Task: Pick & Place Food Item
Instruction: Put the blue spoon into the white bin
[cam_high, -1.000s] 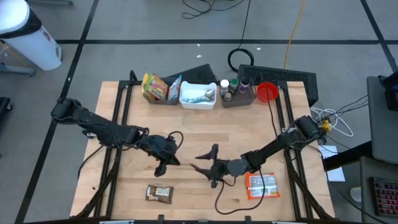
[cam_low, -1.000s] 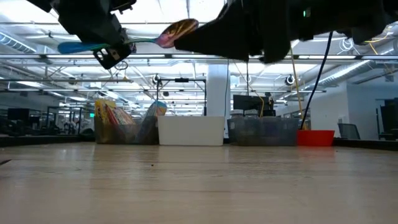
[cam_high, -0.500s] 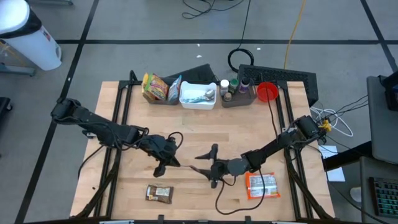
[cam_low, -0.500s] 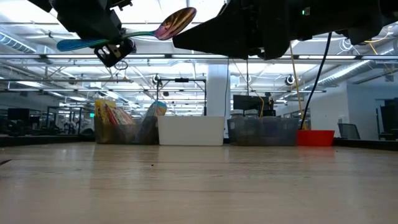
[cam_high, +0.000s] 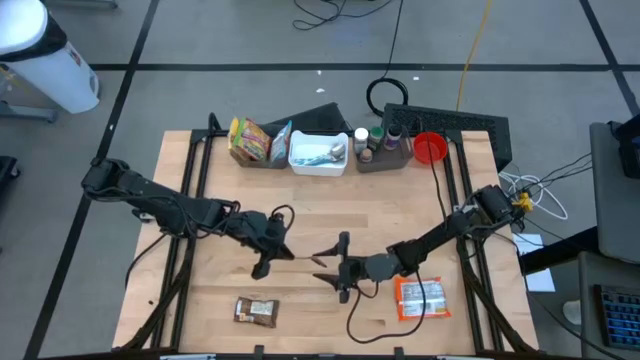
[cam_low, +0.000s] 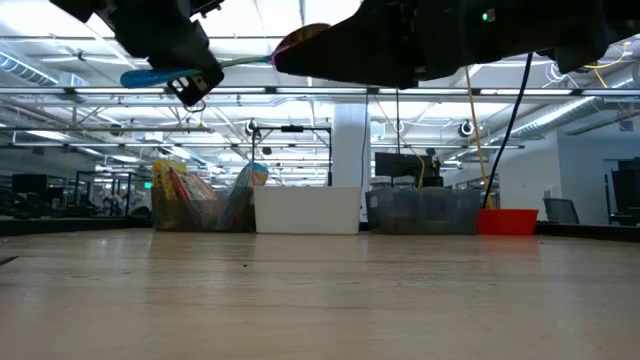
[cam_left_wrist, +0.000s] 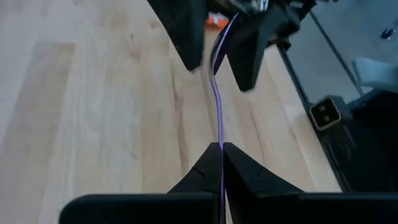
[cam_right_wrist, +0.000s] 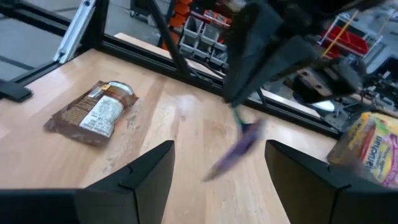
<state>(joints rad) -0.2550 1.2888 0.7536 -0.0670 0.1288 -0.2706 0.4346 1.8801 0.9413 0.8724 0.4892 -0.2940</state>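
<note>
Left gripper (cam_left_wrist: 221, 155): clamped on thin iridescent purple spoon (cam_left_wrist: 218, 106), mid-worktop.
Right gripper (cam_high: 337, 266): spread wide around the spoon's bowl.
Brown snack packet (cam_high: 255, 312): near worktop's front edge.

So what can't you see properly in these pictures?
- Spoon: in the left wrist view it shows edge-on, so its bowl can't be made out; in the right wrist view it is a blur.
- White bin: what's inside is too small in the high view, and its wall hides it in the low view.
- Brown packet: label too small to read.
- Left claw: in the low view, cut off by the top edge.
</note>
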